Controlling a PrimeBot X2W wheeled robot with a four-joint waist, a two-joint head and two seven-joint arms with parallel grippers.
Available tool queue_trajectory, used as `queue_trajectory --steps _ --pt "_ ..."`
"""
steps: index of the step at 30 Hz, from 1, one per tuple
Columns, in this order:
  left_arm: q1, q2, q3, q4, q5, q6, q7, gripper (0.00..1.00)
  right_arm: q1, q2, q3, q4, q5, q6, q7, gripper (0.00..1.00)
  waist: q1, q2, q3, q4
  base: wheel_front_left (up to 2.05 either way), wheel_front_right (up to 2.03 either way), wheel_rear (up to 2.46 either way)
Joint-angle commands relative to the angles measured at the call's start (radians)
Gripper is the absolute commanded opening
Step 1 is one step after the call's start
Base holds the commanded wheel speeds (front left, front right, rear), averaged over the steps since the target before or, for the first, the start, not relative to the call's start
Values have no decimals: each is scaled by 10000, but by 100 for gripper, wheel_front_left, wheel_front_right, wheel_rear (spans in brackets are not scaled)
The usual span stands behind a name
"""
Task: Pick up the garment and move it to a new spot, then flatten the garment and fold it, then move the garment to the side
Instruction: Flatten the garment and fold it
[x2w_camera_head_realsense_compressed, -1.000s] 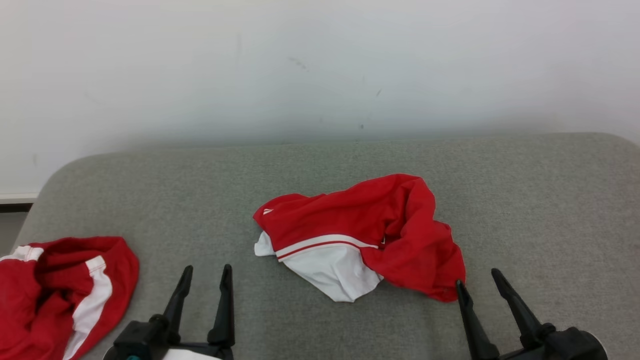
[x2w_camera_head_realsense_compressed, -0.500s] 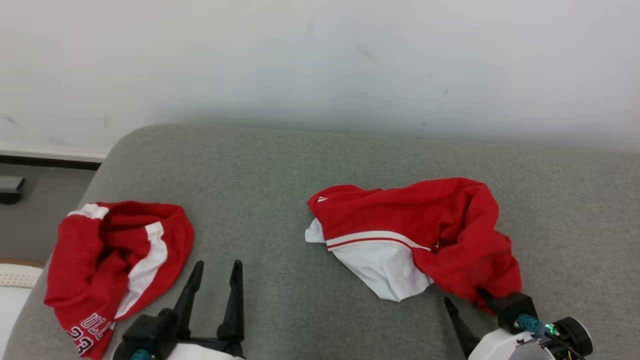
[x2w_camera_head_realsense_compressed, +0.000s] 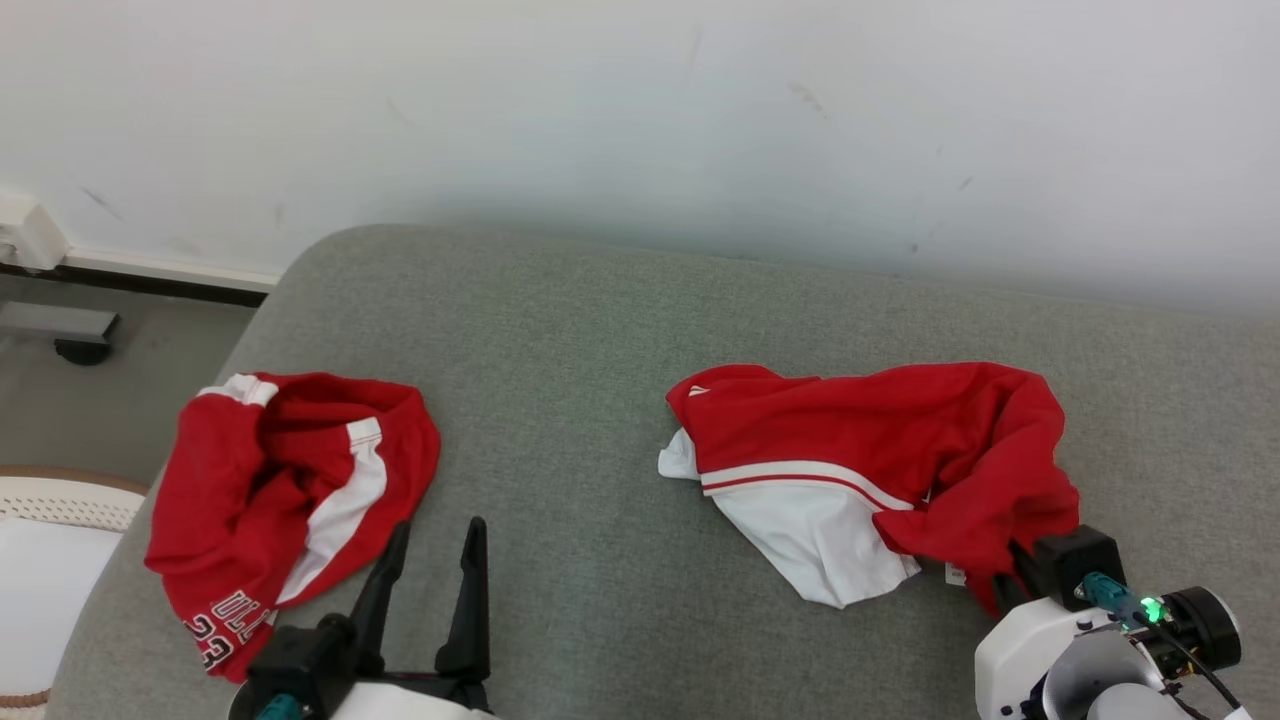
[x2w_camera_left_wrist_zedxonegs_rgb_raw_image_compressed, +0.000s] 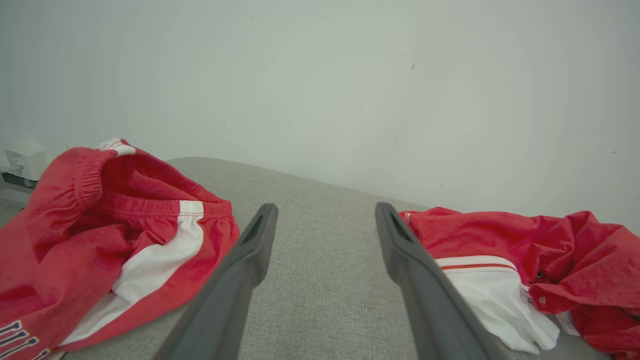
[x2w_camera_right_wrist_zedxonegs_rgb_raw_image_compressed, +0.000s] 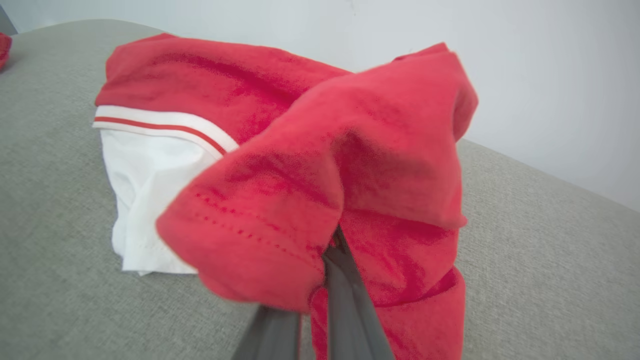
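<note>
The garment (x2w_camera_head_realsense_compressed: 880, 440) is a crumpled red and white shirt lying on the grey cushion (x2w_camera_head_realsense_compressed: 560, 330), right of centre. My right gripper (x2w_camera_head_realsense_compressed: 1005, 590) is at its near right corner, shut on a red fold. In the right wrist view the red cloth (x2w_camera_right_wrist_zedxonegs_rgb_raw_image_compressed: 310, 165) bunches over my closed fingers (x2w_camera_right_wrist_zedxonegs_rgb_raw_image_compressed: 345, 305) and hides their tips. My left gripper (x2w_camera_head_realsense_compressed: 437, 530) stands open over bare cushion between the two heaps of cloth, touching neither. In the left wrist view its jaws (x2w_camera_left_wrist_zedxonegs_rgb_raw_image_compressed: 326, 207) hold nothing, and the garment (x2w_camera_left_wrist_zedxonegs_rgb_raw_image_compressed: 500, 235) lies to their right.
A second red heap with a white stripe and lettering, a pair of shorts (x2w_camera_head_realsense_compressed: 290, 490), lies at the cushion's left end (x2w_camera_left_wrist_zedxonegs_rgb_raw_image_compressed: 100, 240). A white basket (x2w_camera_head_realsense_compressed: 40, 560) stands on the floor beyond that end. A pale wall (x2w_camera_head_realsense_compressed: 640, 120) runs behind the cushion.
The head camera has turned, shifting the whole picture. My right gripper went forward into the garment's near right corner and shut on it. The left gripper stays open.
</note>
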Motion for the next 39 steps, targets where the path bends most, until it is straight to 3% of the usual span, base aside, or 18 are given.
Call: queue_trajectory --steps 1,9,17,23,24,30,31,32,33,39 --pt "-26 28 24 30 -68 25 -4 100 -44 21 -141 -152 -19 -22 -88 0 0 -1 -21 0 0 0 0" --pt "64 29 19 86 -111 24 -5 100 -279 -161 -831 -1700 810 -22 326 0 0 -1 -46 -164 0 0 0" --pt "-301 30 -127 54 -183 -81 -5 100 -1434 -1819 -1559 -2616 1722 -22 2089 0 0 -1 691 -162 0 0 0" --pt "-573 32 -177 109 -228 -155 -5 100 -1995 -2673 -2469 -1918 2104 -22 3121 0 0 -1 1164 60 0 0 0" --pt "-658 32 -164 128 -243 -172 -5 100 -2201 -3037 -2791 -1489 2154 -22 3345 0 0 -1 1287 143 0 0 0" --pt "-824 30 -114 226 -226 -213 -5 100 -2523 -3812 -3269 163 2049 -22 4046 0 0 -1 1390 260 0 0 0" --pt "-829 30 -105 242 -217 -216 -5 100 -2534 -3842 -3230 387 2086 -22 4088 49 0 -1 1373 258 0 0 0" --pt "-829 30 -105 242 -217 -216 -5 100 -2534 -3842 -3230 387 2086 -22 4088 49 0 -1 1373 258 0 0 0" --pt "-823 28 -111 255 -203 -215 -5 100 -2523 -3873 -3205 596 2147 -22 4071 100 0 -1 1347 247 0 0 0" --pt "-695 31 -145 333 -111 -230 -5 100 -2445 -3794 -3031 1325 2269 -22 3893 100 0 -1 1003 0 0 0 0"
